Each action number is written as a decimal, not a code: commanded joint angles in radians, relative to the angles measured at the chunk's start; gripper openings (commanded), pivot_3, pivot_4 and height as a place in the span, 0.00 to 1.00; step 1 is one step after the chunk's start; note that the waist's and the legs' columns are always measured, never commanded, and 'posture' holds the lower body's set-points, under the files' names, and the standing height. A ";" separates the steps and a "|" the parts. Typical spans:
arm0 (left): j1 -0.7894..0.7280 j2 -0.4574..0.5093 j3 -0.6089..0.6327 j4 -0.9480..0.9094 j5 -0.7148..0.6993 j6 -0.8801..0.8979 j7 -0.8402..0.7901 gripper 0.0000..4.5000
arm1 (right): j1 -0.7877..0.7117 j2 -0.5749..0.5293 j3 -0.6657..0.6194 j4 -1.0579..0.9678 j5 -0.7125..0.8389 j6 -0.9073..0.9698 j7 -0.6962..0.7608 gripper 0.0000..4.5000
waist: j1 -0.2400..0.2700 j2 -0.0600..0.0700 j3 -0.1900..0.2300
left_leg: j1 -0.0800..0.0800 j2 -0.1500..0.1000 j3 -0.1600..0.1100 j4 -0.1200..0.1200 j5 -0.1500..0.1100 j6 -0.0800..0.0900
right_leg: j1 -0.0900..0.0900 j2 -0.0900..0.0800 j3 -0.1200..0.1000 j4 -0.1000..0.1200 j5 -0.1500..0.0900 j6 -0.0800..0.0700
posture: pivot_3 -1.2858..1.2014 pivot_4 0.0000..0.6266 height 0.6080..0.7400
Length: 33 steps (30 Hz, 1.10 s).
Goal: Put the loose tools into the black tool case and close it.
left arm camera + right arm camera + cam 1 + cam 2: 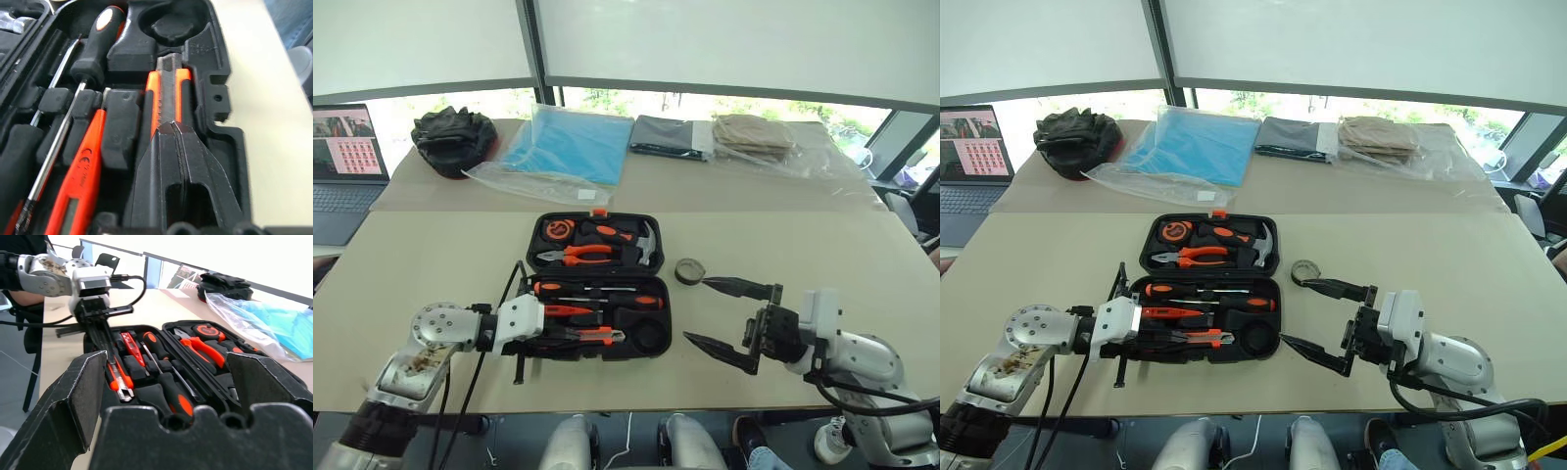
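desk (822,255): flat, pale, smooth | black tool case (597,220): hard bumpy plastic, lies open mid-desk | left gripper (172,128): clenched, tips on the utility knife (166,81) in the front slot; press it flat, gently | right gripper (717,312): released, empty, beside the case | tape roll (690,270): small dark ring, loose on desk; grab its sides next

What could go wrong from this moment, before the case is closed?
1. The left gripper is shut with its tips pressing on the utility knife in the black tool case; pulling away may drag the knife out of its slot.
2. The small tape roll lies on the table beside the case, close to the open right gripper; it may be knocked away.
3. Closing now would leave the roll outside.
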 commanded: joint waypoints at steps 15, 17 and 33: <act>0.072 -0.069 0.057 0.006 -0.088 0.086 0.107 0.00 | -0.006 0.005 -0.017 0.041 -0.017 -0.031 -0.013 1.00 | 0.000 0.004 -0.003 | 0.002 0.000 0.000 0.000 0.000 0.001 | 0.001 0.000 0.000 0.000 0.000 0.000 | 0.52 0.24 1.00; 0.069 -0.087 0.153 0.004 -0.172 0.069 0.109 0.12 | 0.005 -0.009 -0.053 0.056 -0.006 -0.028 -0.010 1.00 | -0.002 0.001 -0.001 | 0.001 0.001 0.000 0.000 0.000 0.001 | 0.000 0.000 0.000 0.001 0.000 0.001 | 0.52 0.24 1.00; 0.252 0.055 0.587 0.083 -0.462 0.185 -0.061 1.00 | 0.108 -0.094 -0.176 0.215 -0.104 -0.115 0.041 1.00 | -0.007 -0.001 0.000 | 0.000 0.001 0.000 0.000 -0.002 0.001 | -0.001 -0.001 -0.001 -0.001 -0.003 0.004 | 0.52 0.24 1.00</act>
